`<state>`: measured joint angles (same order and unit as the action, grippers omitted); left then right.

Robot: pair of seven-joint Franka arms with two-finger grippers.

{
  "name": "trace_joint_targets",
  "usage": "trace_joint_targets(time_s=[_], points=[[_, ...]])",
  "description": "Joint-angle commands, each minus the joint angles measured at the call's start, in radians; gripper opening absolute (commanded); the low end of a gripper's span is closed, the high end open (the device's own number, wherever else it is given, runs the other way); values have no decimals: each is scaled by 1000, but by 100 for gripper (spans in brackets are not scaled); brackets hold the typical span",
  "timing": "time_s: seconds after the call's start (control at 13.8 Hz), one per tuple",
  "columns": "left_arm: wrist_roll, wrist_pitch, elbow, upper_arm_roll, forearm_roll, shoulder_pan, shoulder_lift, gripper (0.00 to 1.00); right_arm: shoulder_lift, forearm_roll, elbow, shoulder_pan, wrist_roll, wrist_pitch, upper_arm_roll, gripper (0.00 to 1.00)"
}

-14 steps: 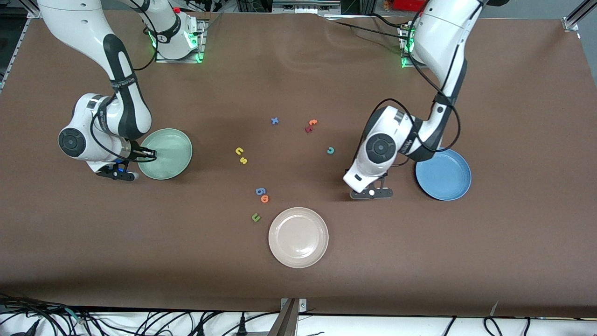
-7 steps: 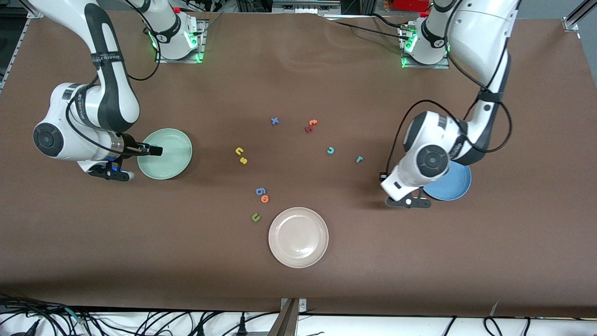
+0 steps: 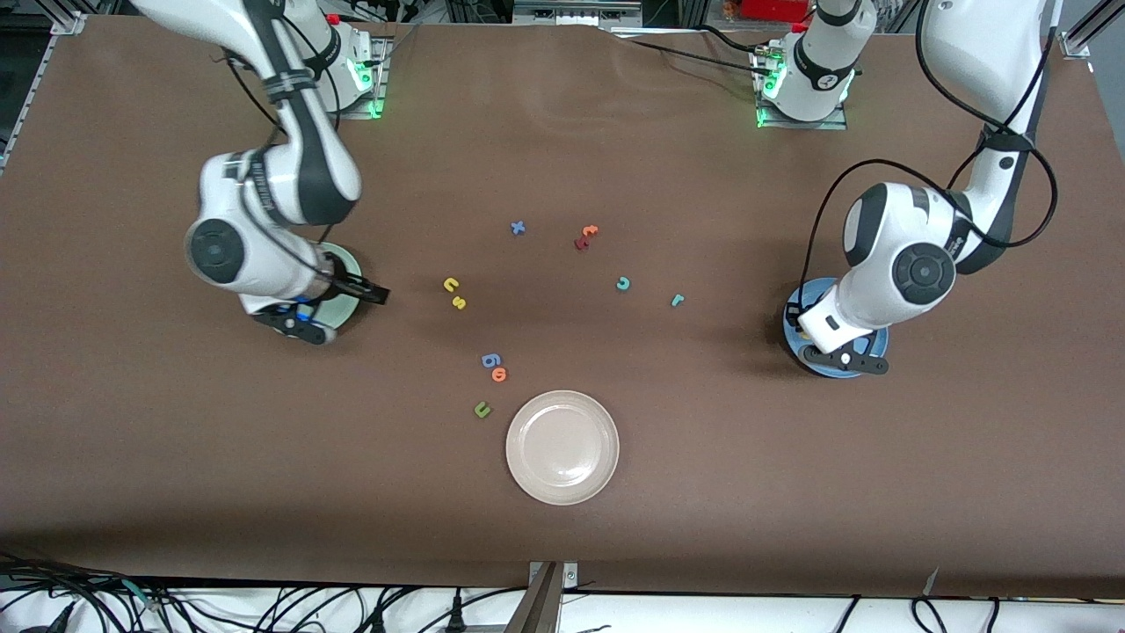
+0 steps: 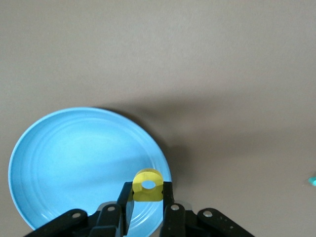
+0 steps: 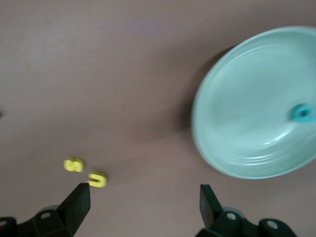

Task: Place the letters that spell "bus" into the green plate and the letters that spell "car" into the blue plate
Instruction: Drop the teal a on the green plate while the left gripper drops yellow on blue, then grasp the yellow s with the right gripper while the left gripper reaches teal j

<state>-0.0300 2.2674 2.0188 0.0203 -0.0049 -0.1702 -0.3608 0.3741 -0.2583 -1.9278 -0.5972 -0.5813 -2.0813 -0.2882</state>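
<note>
Currently: left gripper (image 4: 147, 197) at lower right of front frame, over blue plate (image 3: 866, 369), fingers pinching yellow "a" (image 4: 147, 185). Right gripper (image 5: 143, 197) at left of frame, over table just beside green plate (image 5: 237, 113), fingers spread, empty. Teal "b" (image 5: 302, 113) lies in green plate. Yellow "u" (image 3: 451, 284) and "s" (image 3: 458, 302) at centre; teal "c" (image 3: 622, 283) and "r" (image 3: 677, 300) right of centre, on table.
</note>
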Motion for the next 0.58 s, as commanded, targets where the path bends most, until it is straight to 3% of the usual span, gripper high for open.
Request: trace_joint_targets(time_s=[0.0, 0.22, 0.51], points=[[-31, 102, 136, -11, 22, 11, 80, 16, 75, -12, 12, -81, -155, -106, -9, 98], [-96, 257, 262, -11, 22, 41, 115, 16, 137, -15, 12, -125, -287, -204, -6, 98], [-209, 300, 307, -13, 22, 96, 138, 14, 192, -64, 13, -171, -420, -312, 3, 98]])
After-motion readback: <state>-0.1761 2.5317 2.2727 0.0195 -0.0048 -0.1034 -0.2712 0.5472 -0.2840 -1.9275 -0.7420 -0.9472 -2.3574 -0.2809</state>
